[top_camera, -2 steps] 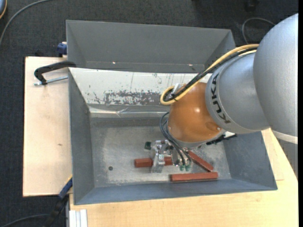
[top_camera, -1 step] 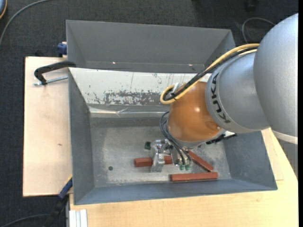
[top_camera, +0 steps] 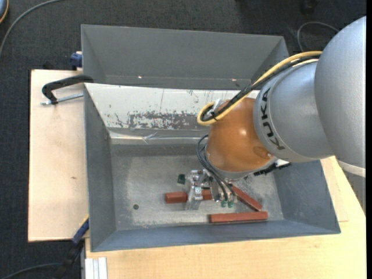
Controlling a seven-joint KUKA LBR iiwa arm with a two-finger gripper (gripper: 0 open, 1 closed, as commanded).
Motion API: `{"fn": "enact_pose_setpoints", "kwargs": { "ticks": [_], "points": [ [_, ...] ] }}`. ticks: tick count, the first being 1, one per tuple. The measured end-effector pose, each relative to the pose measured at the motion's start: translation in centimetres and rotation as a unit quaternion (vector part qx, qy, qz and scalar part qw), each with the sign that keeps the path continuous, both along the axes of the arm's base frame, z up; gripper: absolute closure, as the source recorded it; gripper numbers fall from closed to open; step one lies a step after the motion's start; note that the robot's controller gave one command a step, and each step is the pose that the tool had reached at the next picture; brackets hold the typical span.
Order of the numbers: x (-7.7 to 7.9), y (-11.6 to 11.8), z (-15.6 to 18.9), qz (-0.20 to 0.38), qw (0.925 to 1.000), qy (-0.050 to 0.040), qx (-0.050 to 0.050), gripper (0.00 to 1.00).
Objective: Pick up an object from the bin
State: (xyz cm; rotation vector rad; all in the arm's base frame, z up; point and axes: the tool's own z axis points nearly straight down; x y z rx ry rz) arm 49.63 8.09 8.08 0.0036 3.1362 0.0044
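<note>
The grey metal bin [top_camera: 96, 179] holds a few small things, all gathered in the near right part of its floor; the arm [top_camera: 314, 109] comes in from the right and bends down into that corner, its orange cover [top_camera: 232, 141] hanging just above them. The claw [top_camera: 204, 193] is low, at or very close to the floor, and sits over the right end of a short red-brown bar [top_camera: 173, 198] that lies flat and runs left to right; the bar's left end juts out clear to the left of the claw, while its right end is lost among the metal parts. Whether the claw is wide or narrow I cannot tell, nor whether it touches the bar. Just right of the claw a slanted red-brown bar [top_camera: 249, 200] runs down towards the right; nearer the front wall a long red-brown bar [top_camera: 238, 217] lies flat, roughly parallel to that wall, apart from the short one. A small dark green piece [top_camera: 181, 179] lies just up and left of the claw; it is perhaps a loose block. Well to the left, on the bare floor, sits a tiny dark speck [top_camera: 135, 207].
</note>
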Motion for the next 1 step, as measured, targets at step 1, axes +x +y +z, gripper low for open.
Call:
{"fn": "enact_pose_setpoints", "kwargs": {
  "ticks": [1],
  "points": [
    [0.21, 0.11, 6.08, 0.0, 1.0, -0.0024, 0.0, 1.0]
  ]
}}
